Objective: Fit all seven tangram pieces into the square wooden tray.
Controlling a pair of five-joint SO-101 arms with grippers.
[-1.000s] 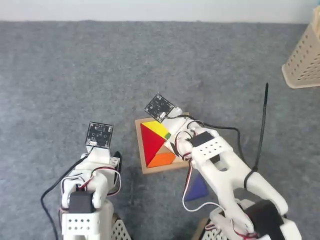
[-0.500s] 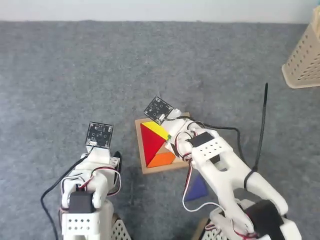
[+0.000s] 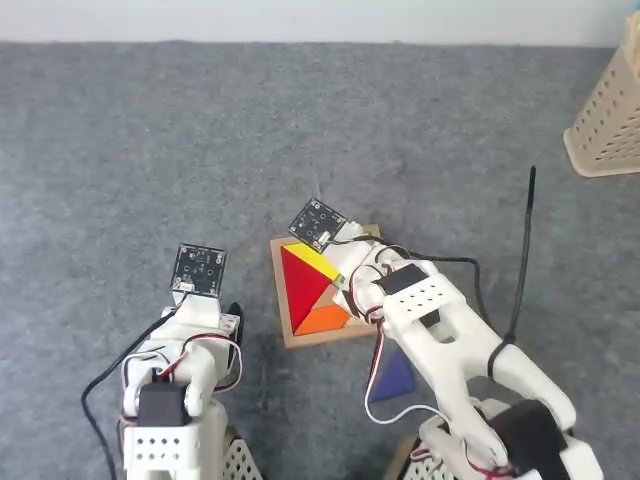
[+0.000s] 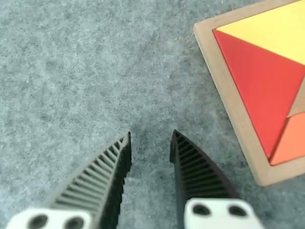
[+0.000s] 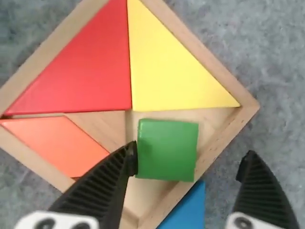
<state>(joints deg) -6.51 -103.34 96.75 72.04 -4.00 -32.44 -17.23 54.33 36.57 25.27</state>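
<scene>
Square wooden tray (image 3: 279,295), mid grey table (image 3: 150,150), holds a green square wooden piece (image 5: 167,150) between the right arm's fingers (image 5: 102,191), spread wide; the left arm's fingers (image 4: 107,176) sit slightly apart to its left.

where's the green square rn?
Right wrist view: the green square lies in the wooden tray, beside the yellow triangle, between the right gripper's open fingers.
</scene>
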